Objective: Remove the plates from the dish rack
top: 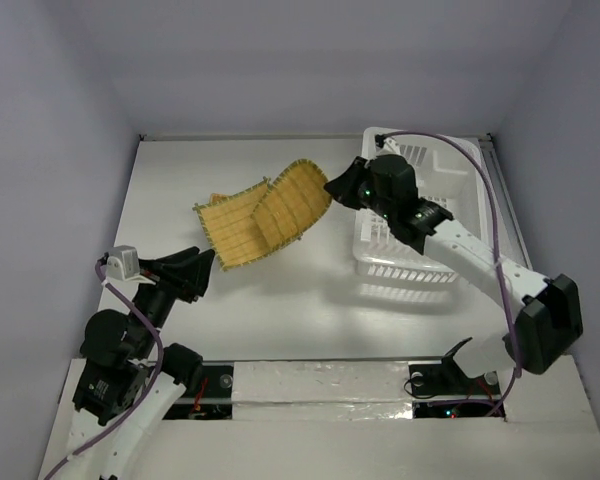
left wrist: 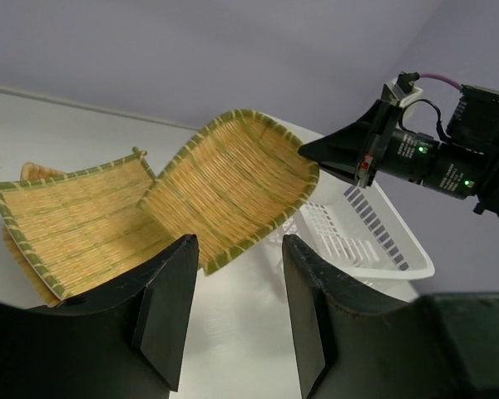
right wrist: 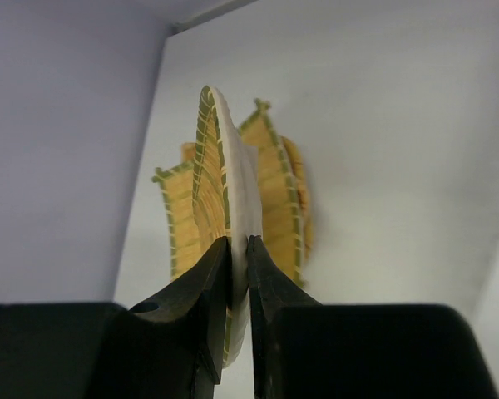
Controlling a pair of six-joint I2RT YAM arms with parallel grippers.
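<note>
My right gripper [top: 332, 187] is shut on the rim of a rounded-square tan woven plate [top: 292, 205], holding it tilted in the air left of the white dish rack [top: 405, 268]. In the right wrist view the fingertips [right wrist: 219, 249] pinch the plate [right wrist: 224, 150] edge-on. Below it, a large square plate [top: 228, 232] lies on the table, with a small plate [top: 217, 198] peeking out from under its far edge. My left gripper [top: 205, 262] stands open near the square plate's front corner, with nothing between its fingers. The left wrist view shows the held plate [left wrist: 233, 187], the square plate [left wrist: 66, 220] and the rack [left wrist: 374, 241].
The dish rack sits at the right rear of the white table [top: 310, 310], close to the right wall. The right arm [top: 460, 240] reaches across the rack. The back wall stands just beyond the plates.
</note>
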